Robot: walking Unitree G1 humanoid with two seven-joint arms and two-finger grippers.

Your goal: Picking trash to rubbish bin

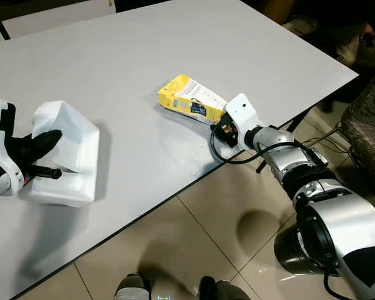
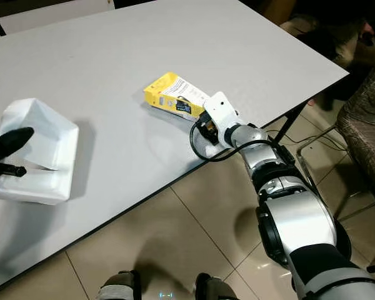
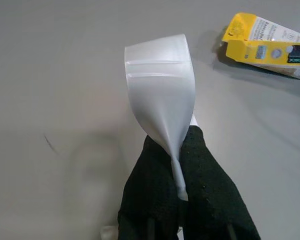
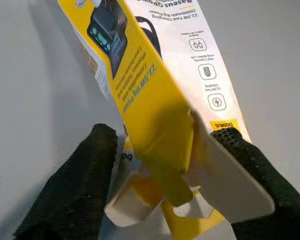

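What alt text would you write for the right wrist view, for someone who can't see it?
Two black fingers of the right gripper straddle the torn open end of a yellow and white cardboard box printed with a power bank, lying on a pale grey table. The fingers sit either side of the box, not yet closed on it.

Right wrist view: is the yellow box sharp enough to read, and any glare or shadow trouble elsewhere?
Right wrist view: yellow box sharp, print legible, white face slightly glared. Left wrist view: white container washed out, soft shadow on table. Left eye view: crisp, floor reflects light patches.
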